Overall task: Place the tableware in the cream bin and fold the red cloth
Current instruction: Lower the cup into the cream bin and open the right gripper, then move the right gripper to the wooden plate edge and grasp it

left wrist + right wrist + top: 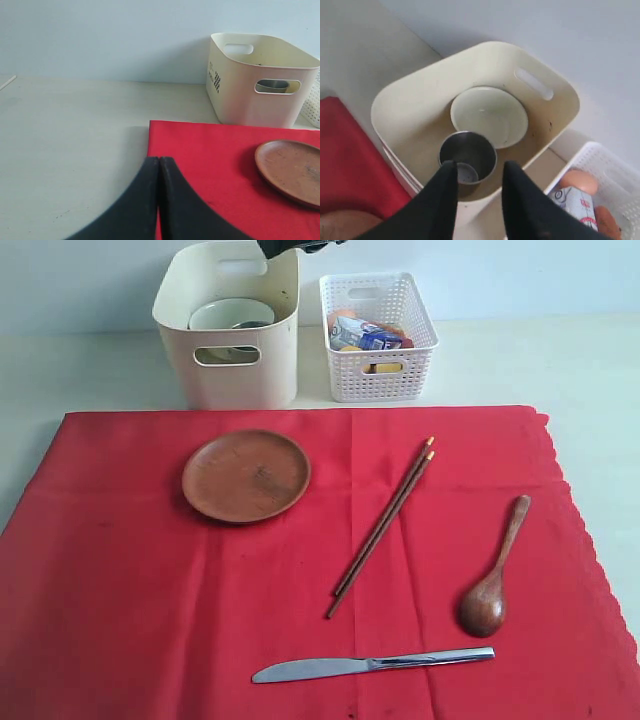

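The cream bin (230,335) stands behind the red cloth (130,620) and holds the pale bowl (489,115) and steel cup (468,154). My right gripper (479,169) hangs open above the bin, over the cup, gripping nothing; only its dark tip (290,246) shows in the exterior view. On the cloth lie the round brown plate (246,475), chopsticks (380,527), wooden spoon (490,580) and silver knife (370,665). My left gripper (159,161) is shut and empty over the cloth's edge (200,150), left of the plate (292,170).
A white lattice basket (378,340) with food items and a small carton stands right of the cream bin. Pale tabletop (70,135) surrounds the cloth. A wall rises behind both bins.
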Action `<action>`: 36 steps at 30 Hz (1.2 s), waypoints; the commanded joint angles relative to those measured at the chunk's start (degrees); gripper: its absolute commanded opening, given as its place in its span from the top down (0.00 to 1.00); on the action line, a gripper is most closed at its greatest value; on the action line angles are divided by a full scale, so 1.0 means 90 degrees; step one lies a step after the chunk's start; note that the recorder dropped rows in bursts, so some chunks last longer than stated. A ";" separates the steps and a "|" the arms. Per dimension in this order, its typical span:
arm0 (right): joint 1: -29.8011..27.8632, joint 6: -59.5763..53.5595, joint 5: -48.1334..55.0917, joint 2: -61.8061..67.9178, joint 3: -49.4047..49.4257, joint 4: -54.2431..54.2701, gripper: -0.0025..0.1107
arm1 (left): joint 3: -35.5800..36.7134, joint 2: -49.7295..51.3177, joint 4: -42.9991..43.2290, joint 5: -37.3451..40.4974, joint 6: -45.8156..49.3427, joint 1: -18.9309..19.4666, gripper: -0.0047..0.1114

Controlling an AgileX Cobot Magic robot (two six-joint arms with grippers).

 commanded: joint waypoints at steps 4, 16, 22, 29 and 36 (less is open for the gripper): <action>-0.0236 0.1017 0.0363 -0.0117 -0.0040 -0.0791 0.89 | -0.0005 -0.0042 -0.0056 -0.0034 -0.0005 0.0022 0.94; -0.0291 0.1588 0.0922 -0.0386 0.0124 -0.1102 0.98 | -0.0005 -0.0042 -0.0056 -0.0034 -0.0005 0.0022 0.94; -0.0291 0.1635 0.0723 -0.0910 0.0777 -0.1157 0.98 | -0.0005 -0.0042 -0.0056 -0.0034 -0.0005 0.0022 0.94; -0.0291 0.1836 0.0050 -0.1852 0.1978 -0.1142 0.98 | -0.0005 -0.0042 -0.0056 -0.0034 -0.0005 0.0022 0.94; -0.0291 0.2164 -0.0583 -0.2322 0.3013 -0.1080 0.98 | -0.0005 -0.0042 -0.0056 -0.0034 -0.0005 0.0022 0.94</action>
